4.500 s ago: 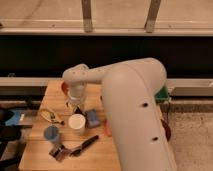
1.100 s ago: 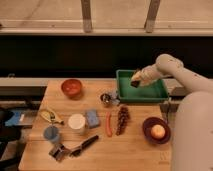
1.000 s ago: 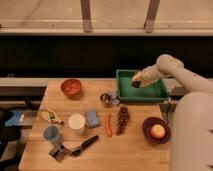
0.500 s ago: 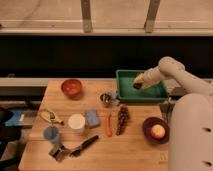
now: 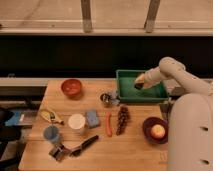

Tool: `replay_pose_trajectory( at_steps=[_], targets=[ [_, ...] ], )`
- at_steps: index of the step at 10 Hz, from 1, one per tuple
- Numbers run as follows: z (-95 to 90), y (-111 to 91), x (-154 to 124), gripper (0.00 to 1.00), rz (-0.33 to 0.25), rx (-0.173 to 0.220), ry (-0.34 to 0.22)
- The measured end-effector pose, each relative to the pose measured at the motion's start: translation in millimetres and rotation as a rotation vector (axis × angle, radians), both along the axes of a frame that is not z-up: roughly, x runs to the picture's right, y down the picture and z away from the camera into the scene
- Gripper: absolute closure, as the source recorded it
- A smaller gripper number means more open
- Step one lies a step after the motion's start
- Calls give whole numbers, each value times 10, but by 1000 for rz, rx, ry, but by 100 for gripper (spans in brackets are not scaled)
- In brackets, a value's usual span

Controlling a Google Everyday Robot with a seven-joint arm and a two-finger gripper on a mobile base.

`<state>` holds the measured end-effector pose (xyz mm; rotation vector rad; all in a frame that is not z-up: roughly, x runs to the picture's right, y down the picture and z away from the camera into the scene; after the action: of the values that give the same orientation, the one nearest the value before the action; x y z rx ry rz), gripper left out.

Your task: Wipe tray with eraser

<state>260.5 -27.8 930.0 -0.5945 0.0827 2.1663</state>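
Camera view puts the tray (image 5: 126, 86) at the far right corner of the wooden table (image 5: 135, 150). The arm reaches in from the right edge and bends down over it. The gripper (image 5: 140, 84) is over the tray, about midway along it, fingers clenched on the eraser (image 5: 137, 87), a small dark block poking out below the tips.

Over the last second the gripper has crept a little to the right over the tray floor, from nearer the tray's left wall towards its middle, and dipped slightly. A few seconds back the arm was over the left half of the table, so the pick-up is done. From where I stand this looks like a wiping stroke or the approach to one, though I cannot tell whether the eraser is actually pressing on the plastic or just held above it.

Nothing else looks disturbed. The orange-red bowl (image 5: 71, 88) sits by the far edge, and the white cup (image 5: 76, 123) and light-blue sponge (image 5: 92, 118) are mid-table. The black-handled tool (image 5: 84, 145) lies near the front edge, well apart from the tray.
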Motion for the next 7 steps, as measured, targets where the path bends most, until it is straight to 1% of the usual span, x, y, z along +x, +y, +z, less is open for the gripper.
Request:
replay_pose_trajectory(
  at_steps=[3, 4, 6, 7],
  targets=[
    [339, 274, 287, 100, 61, -72, 55],
    [408, 327, 356, 100, 72, -89, 69],
    [488, 354, 430, 100, 81, -112, 90],
    [507, 335, 403, 100, 77, -112, 89]
  ],
)
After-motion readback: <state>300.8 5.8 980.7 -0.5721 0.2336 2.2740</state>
